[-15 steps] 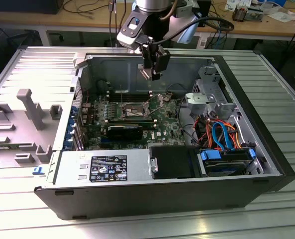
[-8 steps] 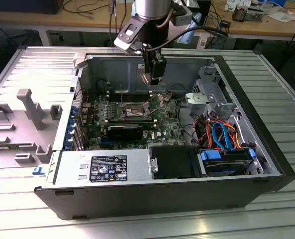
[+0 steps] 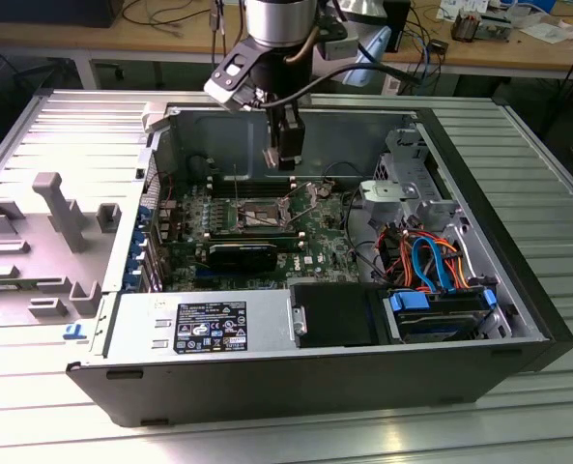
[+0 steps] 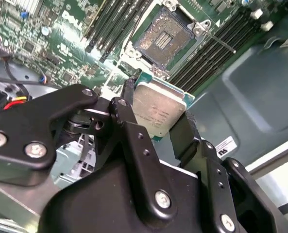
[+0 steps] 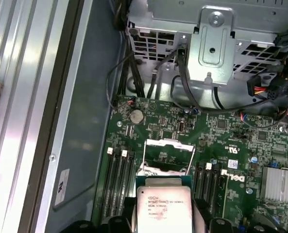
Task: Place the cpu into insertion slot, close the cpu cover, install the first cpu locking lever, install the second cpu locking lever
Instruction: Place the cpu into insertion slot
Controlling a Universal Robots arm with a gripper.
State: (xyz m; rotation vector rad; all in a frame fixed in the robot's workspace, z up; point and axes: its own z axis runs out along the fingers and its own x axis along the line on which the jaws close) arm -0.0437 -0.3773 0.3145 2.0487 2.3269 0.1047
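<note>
Gripper (image 4: 154, 119), black linkage nearest the camera in the second wrist view: fingers (image 4: 120, 109) drawn in partway and clamped on two opposite edges of the cpu (image 4: 159, 110). The chip is held flat, silver top toward the camera, clear of the board. Insertion slot (image 4: 164, 42): on the green motherboard (image 4: 61, 53) beneath, uncovered, contact field exposed, vacant. Cpu cover (image 5: 168, 143): in the first wrist view it appears swung up and open, just beyond the chip. Locking lever (image 4: 220, 42): one thin metal rod beside the socket, seemingly unlatched; a second on the other side, likewise. Computer case (image 3: 267, 387): lying open; in the exterior view the gripper hangs above the socket area, not touching the board. Status, by judgement: chip in hand, not yet seated; all four steps outstanding, namely placement, cover and both levers.
</note>
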